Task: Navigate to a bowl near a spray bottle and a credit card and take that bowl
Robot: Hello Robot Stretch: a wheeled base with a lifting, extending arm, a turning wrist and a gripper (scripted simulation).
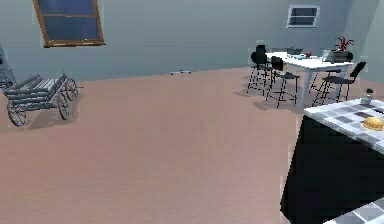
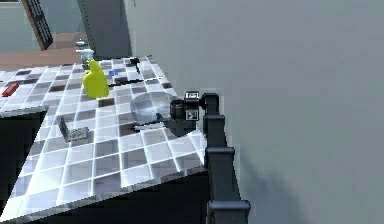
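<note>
Dark gripper [image 2: 170, 111], just right of centre in the arm side view, at the far end of the square arm bar [image 2: 222, 150] that rises from the bottom edge. Two white marker squares [image 2: 193, 98] stand at its right. The fingers point left toward a pale, translucent bowl [image 2: 147, 107] standing on the chequered counter top [image 2: 110, 160] at mid-frame. Because the bowl rests on the surface at the gripper's far end, it cannot be told whether the gripper holds anything, nor whether the fingers touch the bowl.

Up and left of the bowl stands a yellow-green spray bottle [image 2: 95, 80], near it but apart. Just right of the bottle lies a small dark flat item [image 2: 122, 78], too small to identify. A grey blocky object [image 2: 70, 128] sits lower left of the bowl, and a red flat item [image 2: 10, 90] lies at the left edge. A small pale upright item [image 2: 85, 48] stands near the counter's far end, upper left. A plain grey wall [image 2: 290, 90] takes up the right half.

In the forward view, the counter's chequered corner [image 1: 345, 113] shows at lower right, bearing an orange thing [image 1: 374, 123] at the right edge. Wooden floor [image 1: 170, 140] spreads across the middle. A white table [image 1: 305, 62] with black chairs [image 1: 283, 78] stands at upper right, a potted plant [image 1: 343, 45] on it. A wooden wagon [image 1: 40, 95] stands at the left, with a window [image 1: 68, 20] above it at upper left.
</note>
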